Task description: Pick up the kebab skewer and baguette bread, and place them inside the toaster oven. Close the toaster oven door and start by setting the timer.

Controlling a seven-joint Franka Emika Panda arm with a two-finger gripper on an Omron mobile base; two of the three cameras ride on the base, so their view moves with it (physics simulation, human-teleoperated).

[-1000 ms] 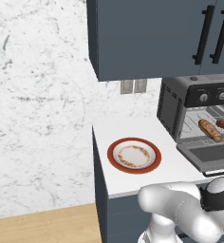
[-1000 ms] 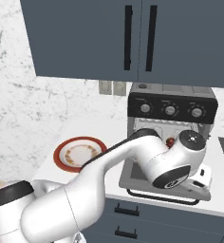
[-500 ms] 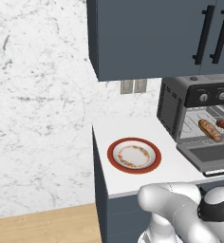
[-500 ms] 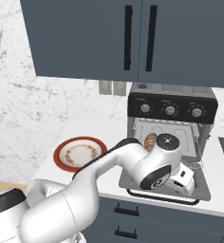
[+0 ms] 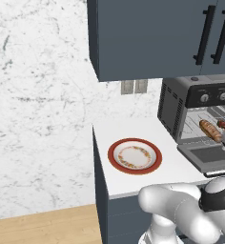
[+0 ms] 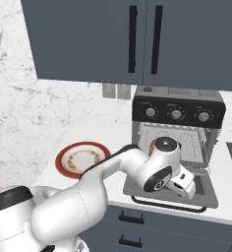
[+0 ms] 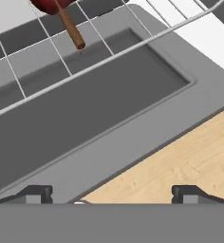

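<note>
My gripper [image 7: 112,192]: fingers spread wide, holding nothing, above the toaster oven door [image 7: 109,114] | door: flat grey panel, lowered open | kebab skewer [image 7: 61,16]: dark red chunk on brown stick, on the wire rack [image 7: 133,45] | baguette bread [image 5: 210,129]: golden loaf inside toaster oven [image 5: 190,112] | plate [image 5: 134,156] on bench [image 5: 133,183]

From the left base view you look forward and down from behind the arm's left side; the toaster oven [image 5: 200,124] sits at the right edge and the plate [image 5: 135,156] near the middle of the tabletop [image 5: 128,131]. The right base view faces the same oven and plate from the other side. The hand view looks very near onto the toaster oven door [image 7: 109,123].
</note>
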